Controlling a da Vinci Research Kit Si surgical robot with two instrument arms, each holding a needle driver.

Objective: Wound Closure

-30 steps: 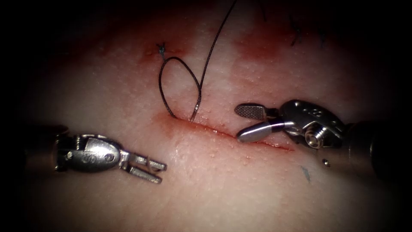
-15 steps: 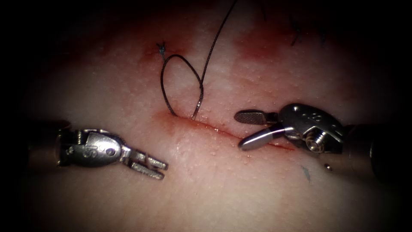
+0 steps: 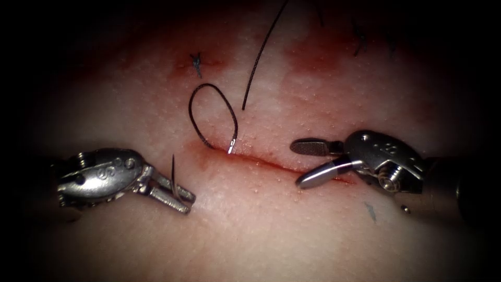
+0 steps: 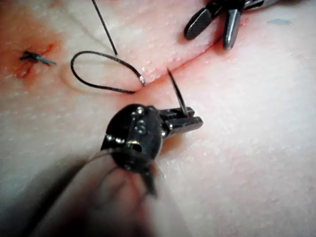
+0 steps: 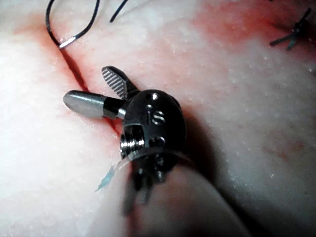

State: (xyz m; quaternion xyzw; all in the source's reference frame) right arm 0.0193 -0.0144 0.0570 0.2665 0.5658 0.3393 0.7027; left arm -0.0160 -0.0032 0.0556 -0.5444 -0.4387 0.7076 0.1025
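Observation:
My left tool (image 3: pixel 189 203) sits low on the left, below the left end of the cut (image 3: pixel 271 163), and is shut on the curved needle (image 3: pixel 173 169) near its tip. The dark tip stands up above the jaws (image 4: pixel 177 91). A shiny bit at the cut's edge (image 3: pixel 231 148) looks like the needle's tail, with the body between hidden in the tissue. From there the thread (image 3: pixel 192 112) makes a small loop on the far side. My right tool (image 3: pixel 298 164) is open over the right part of the cut and holds nothing (image 5: pixel 86 85).
Another strand (image 3: pixel 261 57) comes down from the top and ends above the loop. A tied stitch with short cut ends (image 3: pixel 197 60) lies beyond the loop, with more cut ends (image 3: pixel 360 42) at the far right. Red fluid stains the far tissue. A blue mark (image 3: pixel 371 211) is near the right tool.
The left tool rolled and lifted, and the needle tip now stands well above its jaws. The shiny tail slid down to the cut, and the loop shrank. The right tool drifted slightly lower.

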